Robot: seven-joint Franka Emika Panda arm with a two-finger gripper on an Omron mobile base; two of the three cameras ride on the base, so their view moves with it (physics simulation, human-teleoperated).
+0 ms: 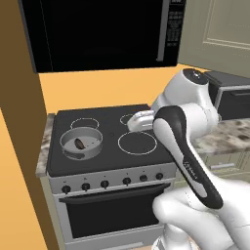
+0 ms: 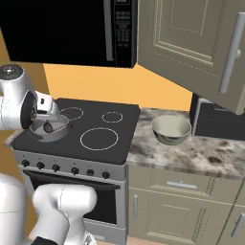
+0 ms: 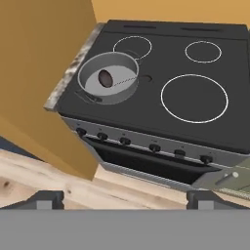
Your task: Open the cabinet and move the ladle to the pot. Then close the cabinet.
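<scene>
The pot (image 3: 108,78) sits on the stove's front left burner, also seen in the left base view as the pot (image 1: 80,142) and in the right base view as the pot (image 2: 52,130). The ladle (image 3: 105,78) lies inside it, brown bowl down and thin handle resting across the rim; the ladle (image 1: 79,143) shows in the left base view too. My gripper (image 3: 124,201) hovers well above the stove's front, open, its finger tips wide apart with nothing between them. The cabinet (image 2: 191,43) is up at the right, its door swung open toward me, with the long silver handle (image 2: 233,48) on it.
A black microwave (image 2: 72,28) hangs over the stove (image 3: 195,122). A pale bowl (image 2: 171,129) stands on the marble counter (image 2: 206,155), beside a dark appliance (image 2: 217,119). A tall brown panel (image 1: 19,146) borders the stove's left side. My own arm (image 1: 188,156) blocks part of the left base view.
</scene>
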